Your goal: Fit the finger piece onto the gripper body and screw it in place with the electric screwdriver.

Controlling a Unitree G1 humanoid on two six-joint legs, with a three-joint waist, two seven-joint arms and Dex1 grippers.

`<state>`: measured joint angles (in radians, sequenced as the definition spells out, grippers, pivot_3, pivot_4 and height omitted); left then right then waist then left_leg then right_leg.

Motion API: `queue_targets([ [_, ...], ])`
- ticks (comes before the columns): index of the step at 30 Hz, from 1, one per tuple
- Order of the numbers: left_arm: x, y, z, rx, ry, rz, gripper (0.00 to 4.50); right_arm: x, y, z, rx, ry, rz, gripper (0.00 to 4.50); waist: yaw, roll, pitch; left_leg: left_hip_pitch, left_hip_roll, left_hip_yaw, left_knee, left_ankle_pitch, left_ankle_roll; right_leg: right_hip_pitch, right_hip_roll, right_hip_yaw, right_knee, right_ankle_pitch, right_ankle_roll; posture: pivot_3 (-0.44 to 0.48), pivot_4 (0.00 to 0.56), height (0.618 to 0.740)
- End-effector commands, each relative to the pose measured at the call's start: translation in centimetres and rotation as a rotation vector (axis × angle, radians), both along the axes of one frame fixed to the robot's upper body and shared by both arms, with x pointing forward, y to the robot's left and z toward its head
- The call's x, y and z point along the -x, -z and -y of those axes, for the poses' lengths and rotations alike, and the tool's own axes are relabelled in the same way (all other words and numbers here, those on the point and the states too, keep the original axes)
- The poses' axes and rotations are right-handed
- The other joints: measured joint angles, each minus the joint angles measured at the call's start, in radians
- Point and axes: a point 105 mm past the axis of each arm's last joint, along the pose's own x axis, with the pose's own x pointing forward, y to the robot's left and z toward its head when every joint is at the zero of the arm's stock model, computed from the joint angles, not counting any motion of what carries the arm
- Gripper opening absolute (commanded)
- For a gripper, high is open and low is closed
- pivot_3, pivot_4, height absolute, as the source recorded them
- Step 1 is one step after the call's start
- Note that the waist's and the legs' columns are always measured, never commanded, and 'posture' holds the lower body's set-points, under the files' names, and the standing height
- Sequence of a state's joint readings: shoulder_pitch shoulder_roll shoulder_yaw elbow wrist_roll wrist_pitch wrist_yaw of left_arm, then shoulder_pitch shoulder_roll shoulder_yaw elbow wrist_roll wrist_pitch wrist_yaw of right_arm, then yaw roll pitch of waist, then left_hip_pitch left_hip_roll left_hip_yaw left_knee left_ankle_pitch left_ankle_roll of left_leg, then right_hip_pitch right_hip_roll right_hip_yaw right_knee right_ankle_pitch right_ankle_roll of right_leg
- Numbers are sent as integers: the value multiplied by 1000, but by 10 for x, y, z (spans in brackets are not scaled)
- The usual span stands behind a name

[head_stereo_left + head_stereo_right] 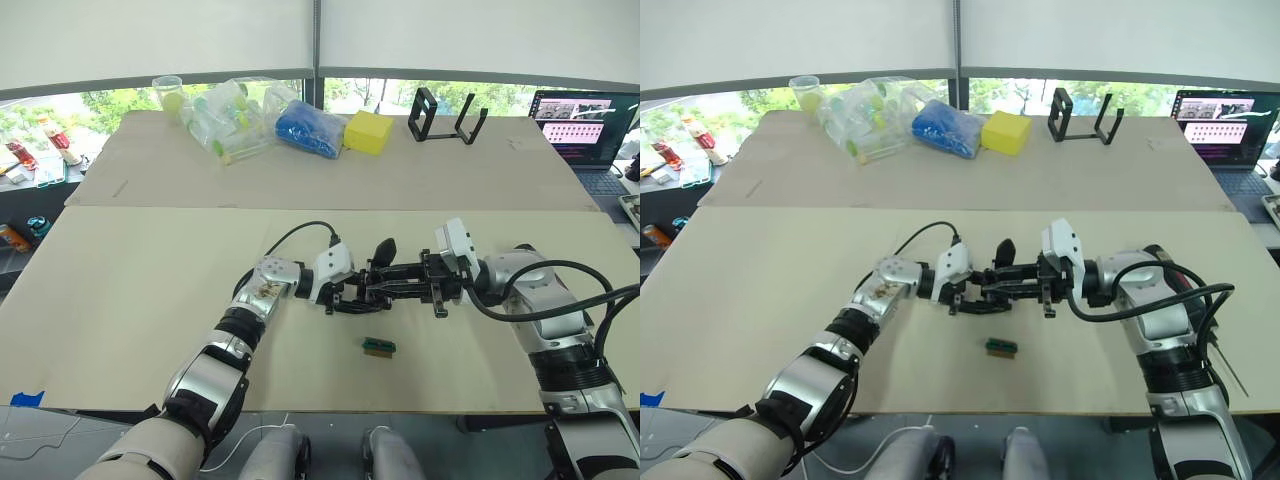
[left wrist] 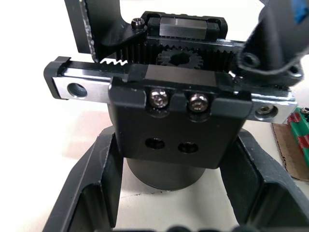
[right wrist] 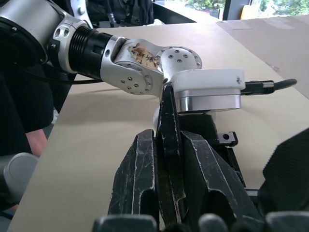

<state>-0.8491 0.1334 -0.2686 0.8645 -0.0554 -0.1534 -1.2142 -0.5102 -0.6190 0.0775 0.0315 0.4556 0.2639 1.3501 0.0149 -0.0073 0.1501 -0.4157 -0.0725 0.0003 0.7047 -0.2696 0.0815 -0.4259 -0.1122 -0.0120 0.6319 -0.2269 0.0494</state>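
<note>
**Two grippers meet at frame centre**

Where the arms converge mid-frame, the left gripper [image 1: 352, 298] clamps the gripper body [image 2: 176, 123] — its wrist view shows two screws and a rack-and-pinion. The right gripper [image 3: 166, 159] pinches the finger piece [image 3: 167, 145], upright between its fingers. A small green block [image 1: 379, 346] lies on the table [image 1: 120, 300] just below.

The left gripper has the gripper body [image 1: 372, 285] between its jaws, the right gripper the finger piece; a green block [image 1: 378, 346] is lying just nearer (open board beyond).
</note>
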Motion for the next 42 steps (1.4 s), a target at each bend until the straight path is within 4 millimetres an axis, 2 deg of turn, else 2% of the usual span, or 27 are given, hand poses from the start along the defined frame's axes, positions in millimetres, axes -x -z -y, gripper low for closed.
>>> queue_targets([
  [1, -2, -9, 1, 23, -8, 30, 2298, 4, 5, -3, 15, -21, -15, 311, 0, 0, 0, 0, 0, 0, 0, 0, 0, 0, 0, 0, 0, 0, 0, 0, 150, 740],
  [12, -1, -8, 1, 27, -12, 28, 2298, -6, 19, -1, 55, 27, -57, 311, -2, 0, 0, 1, 0, 0, 0, 0, 0, 1, 0, 0, 0, 0, 0, 0, 150, 740],
  [21, 0, -7, -1, 22, -12, 32, 2298, -14, 30, 14, 104, 79, -89, 311, -2, 0, -1, 3, 0, 0, 0, 0, 0, 3, 0, 0, 0, 0, 0, 0, 150, 740],
  [28, 0, -7, -3, 25, -17, 31, 2298, -11, 36, 13, 99, 94, -104, 311, -2, 0, -3, 5, 0, 0, 0, 0, 0, 4, -1, 1, 0, 0, 0, 0, 150, 740],
  [34, 3, -6, -8, 23, -9, 27, 2298, -8, 42, 25, 115, 118, -110, 311, -2, 0, -3, 5, 0, 0, -1, 0, 0, 4, -1, 1, 0, 0, 0, 0, 150, 740],
  [42, 6, -1, -13, 0, 3, 31, 2298, -3, 45, 20, 152, 65, -139, 311, -3, 0, -3, 5, 1, 0, -2, 0, 0, 3, 0, 1, -1, 0, 0, 0, 150, 740],
])
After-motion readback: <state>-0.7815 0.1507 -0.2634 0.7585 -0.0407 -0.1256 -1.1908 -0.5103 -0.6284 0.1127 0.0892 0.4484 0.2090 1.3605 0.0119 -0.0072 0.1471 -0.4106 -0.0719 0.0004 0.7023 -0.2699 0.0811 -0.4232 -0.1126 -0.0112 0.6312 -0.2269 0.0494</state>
